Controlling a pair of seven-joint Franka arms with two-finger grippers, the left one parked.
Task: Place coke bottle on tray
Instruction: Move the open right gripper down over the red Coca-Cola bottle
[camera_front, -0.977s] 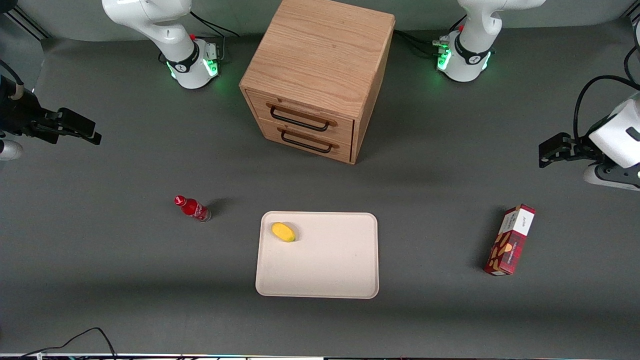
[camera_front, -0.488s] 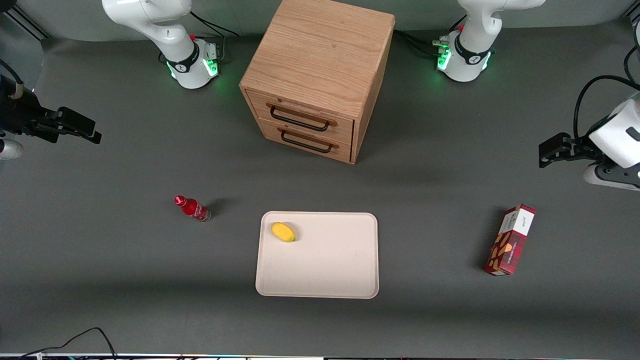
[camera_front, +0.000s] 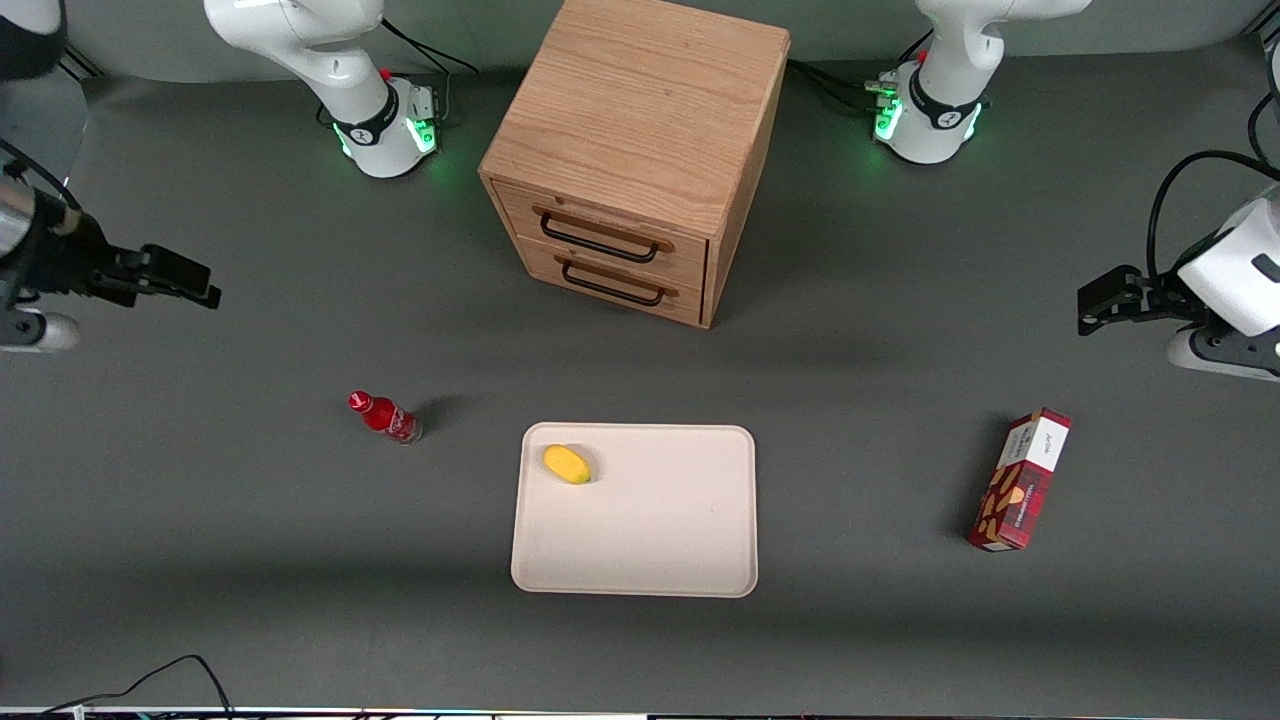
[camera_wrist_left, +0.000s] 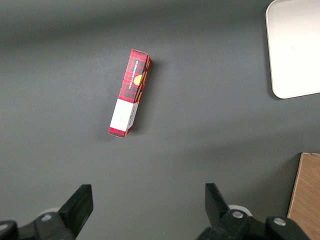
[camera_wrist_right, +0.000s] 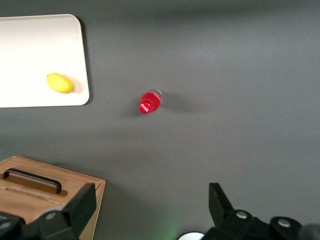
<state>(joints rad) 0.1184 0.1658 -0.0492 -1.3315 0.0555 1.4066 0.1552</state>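
The coke bottle (camera_front: 384, 416) (camera_wrist_right: 150, 102), small and red with a red cap, stands upright on the grey table beside the tray, toward the working arm's end. The cream-white tray (camera_front: 680, 540) (camera_wrist_right: 30, 55) lies near the table's middle with a yellow fruit (camera_front: 566, 464) (camera_wrist_right: 60, 83) on it. My gripper (camera_front: 196, 281) (camera_wrist_right: 150, 202) hangs open high above the table at the working arm's end, farther from the front camera than the bottle and well apart from it. Nothing is between its fingers.
A wooden two-drawer cabinet (camera_front: 640, 150) (camera_wrist_right: 45, 192) stands farther from the front camera than the tray, both drawers shut. A red snack box (camera_front: 1020, 480) (camera_wrist_left: 131, 92) lies toward the parked arm's end. A black cable (camera_front: 160, 680) runs along the table's front edge.
My gripper has shifted a little toward the table's middle and slightly nearer to the front camera. The bottle, tray and fruit have not moved.
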